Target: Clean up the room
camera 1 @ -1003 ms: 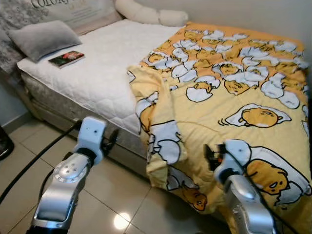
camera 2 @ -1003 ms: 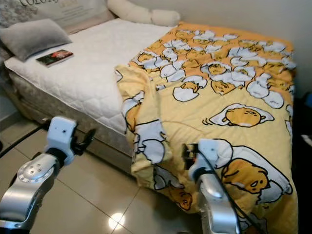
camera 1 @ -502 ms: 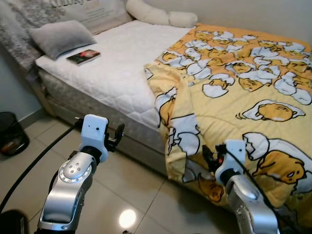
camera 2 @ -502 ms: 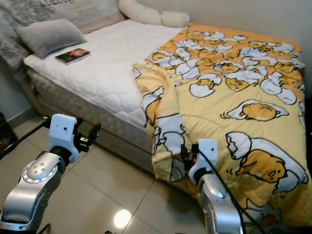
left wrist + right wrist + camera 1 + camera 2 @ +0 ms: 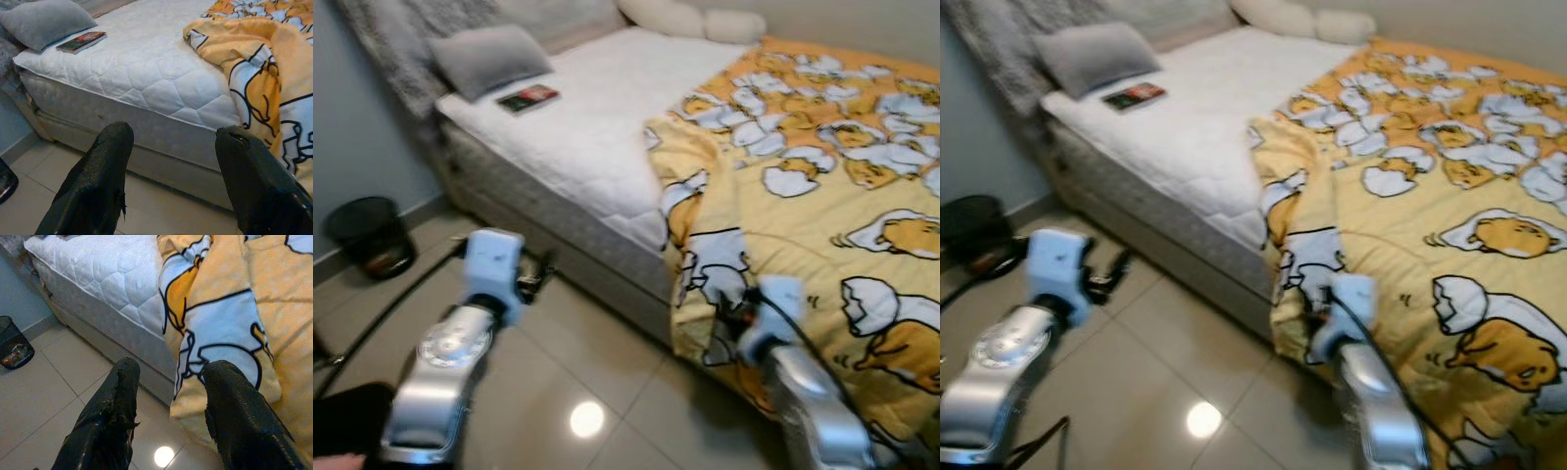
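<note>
Beside the bed (image 5: 524,211), on pale glossy floor tiles (image 5: 597,343), stood with both arms raised toward the mattress side. Counted on that bed: one yellow blanket (image 5: 822,196) printed with cartoon eggs, one grey pillow (image 5: 489,59), one book (image 5: 528,98), two white cushions (image 5: 690,18) at the far end. Saw the blanket covering the half of the bed farther from the pillow, its near edge folded back in a bunched ridge and one corner hanging over the mattress side toward the tiles; bare quilted white mattress between that ridge and the pillow. Saw the book lying flat just beside the pillow, apart from the blanket. Found one black waste bin (image 5: 369,233) on the floor off the pillow end of the bed, next to the grey wall, something reddish inside, too small to name. Held the left gripper (image 5: 171,161) low before the mattress side below the bare part, its two black fingers (image 5: 100,171) spread wide, grasping nothing. Held the right gripper (image 5: 168,401) before the hanging blanket corner, fingers likewise parted, released, the cloth just beyond the tips and not between them. Noted a black cable (image 5: 382,323) trailing from the left arm across the tiles. Head views blurred, so book cover and blanket print hard to read; blanket's far side cut off at the frame edge
</note>
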Tool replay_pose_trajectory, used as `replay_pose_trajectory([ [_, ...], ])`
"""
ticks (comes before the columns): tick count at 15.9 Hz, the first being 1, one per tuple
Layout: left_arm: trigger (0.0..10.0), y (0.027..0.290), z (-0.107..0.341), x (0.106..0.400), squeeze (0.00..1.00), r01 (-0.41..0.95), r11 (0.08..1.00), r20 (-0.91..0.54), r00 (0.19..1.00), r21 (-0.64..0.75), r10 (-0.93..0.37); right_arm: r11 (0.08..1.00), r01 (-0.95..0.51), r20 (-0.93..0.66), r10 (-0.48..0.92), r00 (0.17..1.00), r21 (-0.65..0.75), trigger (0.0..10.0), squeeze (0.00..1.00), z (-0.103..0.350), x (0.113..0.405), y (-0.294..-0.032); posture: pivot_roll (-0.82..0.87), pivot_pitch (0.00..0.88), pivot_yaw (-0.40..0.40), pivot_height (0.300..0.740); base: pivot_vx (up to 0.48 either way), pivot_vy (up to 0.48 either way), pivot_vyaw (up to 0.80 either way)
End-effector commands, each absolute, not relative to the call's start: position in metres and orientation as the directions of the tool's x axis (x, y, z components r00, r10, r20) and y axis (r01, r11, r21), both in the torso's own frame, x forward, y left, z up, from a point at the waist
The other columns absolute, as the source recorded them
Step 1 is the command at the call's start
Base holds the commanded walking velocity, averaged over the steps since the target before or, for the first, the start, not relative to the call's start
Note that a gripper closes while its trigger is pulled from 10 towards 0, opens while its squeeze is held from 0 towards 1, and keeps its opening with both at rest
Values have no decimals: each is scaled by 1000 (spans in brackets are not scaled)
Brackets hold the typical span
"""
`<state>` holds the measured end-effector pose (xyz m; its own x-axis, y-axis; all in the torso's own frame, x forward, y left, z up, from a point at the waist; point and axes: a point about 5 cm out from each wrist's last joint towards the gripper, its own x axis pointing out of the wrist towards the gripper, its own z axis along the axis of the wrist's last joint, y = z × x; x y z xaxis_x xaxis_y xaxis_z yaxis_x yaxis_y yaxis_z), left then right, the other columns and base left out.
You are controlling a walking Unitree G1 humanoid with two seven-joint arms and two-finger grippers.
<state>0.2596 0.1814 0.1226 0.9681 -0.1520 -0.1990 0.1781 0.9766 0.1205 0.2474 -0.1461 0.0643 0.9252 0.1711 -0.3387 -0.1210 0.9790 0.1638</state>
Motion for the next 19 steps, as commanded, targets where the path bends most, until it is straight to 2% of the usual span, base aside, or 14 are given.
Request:
replay_pose_trajectory([
  [1, 10000, 173, 126, 262, 373, 204, 972, -188, 966, 116, -180, 987, -75, -355, 122, 927, 144, 10000, 0, 63, 246, -161, -78, 0, 30, 740, 319, 0, -594],
  [6, 10000, 175, 127, 267, 369, 215, 968, -189, 964, 130, -189, 989, -65, -353, 110, 929, 136, 10000, 0, 64, 246, -163, -85, 0, 36, 740, 317, 0, -800],
  [10, 10000, 175, 126, 268, 369, 232, 964, -197, 959, 133, -204, 989, -68, -344, 109, 933, 128, 10000, 0, 66, 245, -164, -86, 0, 35, 740, 312, 0, 0],
  [13, 10000, 173, 126, 269, 369, 255, 957, -200, 953, 135, -226, 990, -68, -347, 108, 932, 124, 10000, 0, 65, 244, -165, -90, 0, 38, 740, 301, 0, -800],
  [15, 10000, 173, 125, 270, 369, 264, 955, -202, 951, 134, -235, 990, -69, -338, 106, 935, 120, 10000, 0, 66, 243, -165, -92, 0, 39, 740, 292, 0, 0],
  [17, 10000, 166, 123, 271, 357, 314, 942, -209, 935, 115, -286, 990, -72, -336, 109, 935, 120, 10000, 0, 67, 243, -166, -98, 1, 39, 740, 139, 0, 0],
  [19, 10000, 156, 116, 271, 345, 410, 901, -278, 890, 140, -362, 988, -103, -324, 136, 936, 117, 10000, 0, 70, 244, -165, -98, 1, 38, 740, 0, 0, 0],
])
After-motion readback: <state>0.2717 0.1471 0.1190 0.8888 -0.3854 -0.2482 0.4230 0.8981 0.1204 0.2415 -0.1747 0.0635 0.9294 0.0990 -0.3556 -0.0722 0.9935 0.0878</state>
